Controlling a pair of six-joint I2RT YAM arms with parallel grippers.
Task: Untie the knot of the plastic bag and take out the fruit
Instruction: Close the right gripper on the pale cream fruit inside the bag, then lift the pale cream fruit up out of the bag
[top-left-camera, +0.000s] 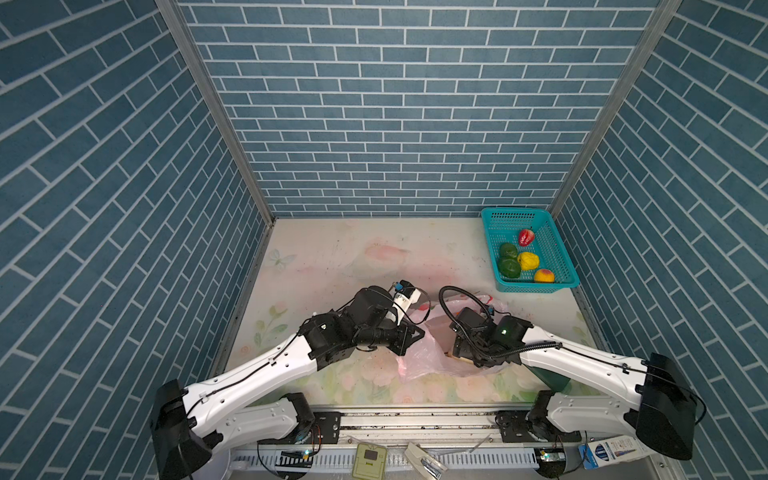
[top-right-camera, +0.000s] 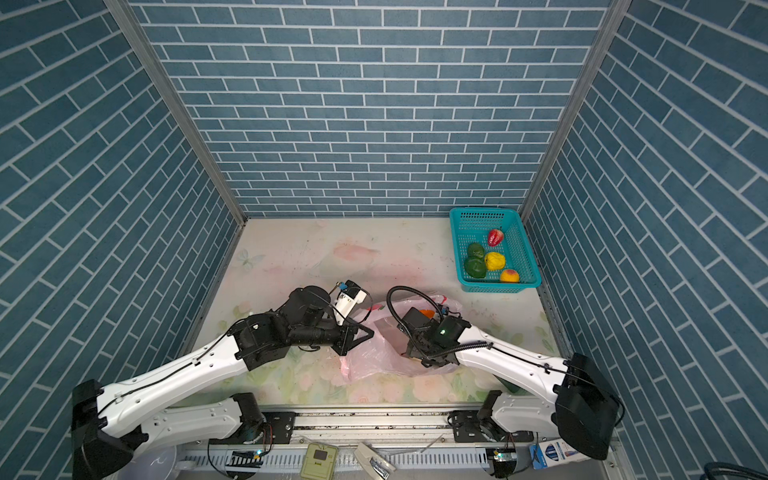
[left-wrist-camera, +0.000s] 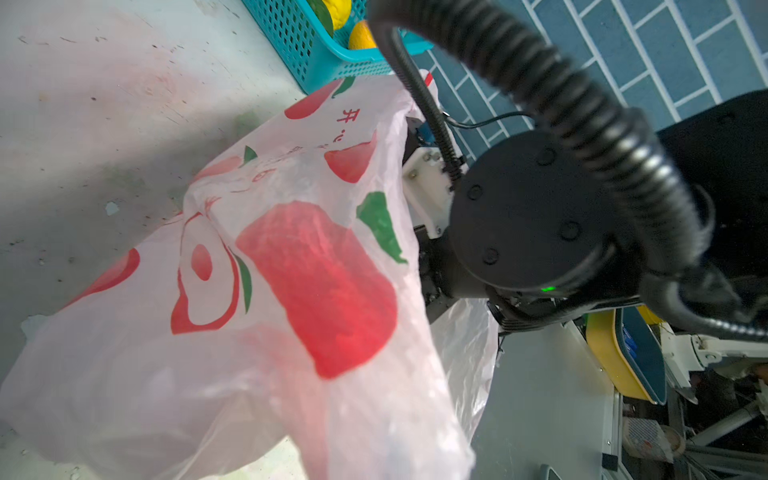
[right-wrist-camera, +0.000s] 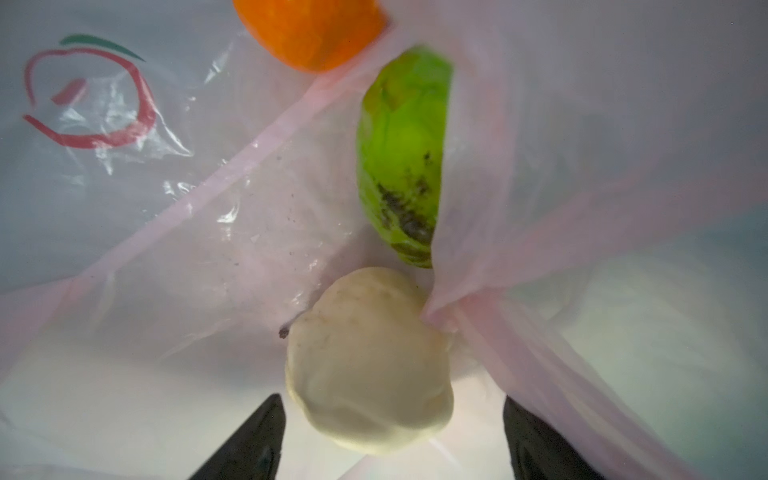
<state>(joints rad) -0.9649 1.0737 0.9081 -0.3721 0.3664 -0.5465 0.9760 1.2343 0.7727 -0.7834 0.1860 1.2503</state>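
Inside the bag (top-left-camera: 419, 361), the right tool (right-wrist-camera: 392, 440) is straddling the white fruit (right-wrist-camera: 370, 365) with open jaws; the left tool (top-left-camera: 415, 333), closed, is pinching the bag's rim.

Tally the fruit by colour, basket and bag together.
Red fruit: 1
Dark green fruit: 2
Yellow fruit: 1
Yellow-red fruit: 1
Orange fruit: 1
Light green fruit: 1
Cream fruit: 1
Total: 8
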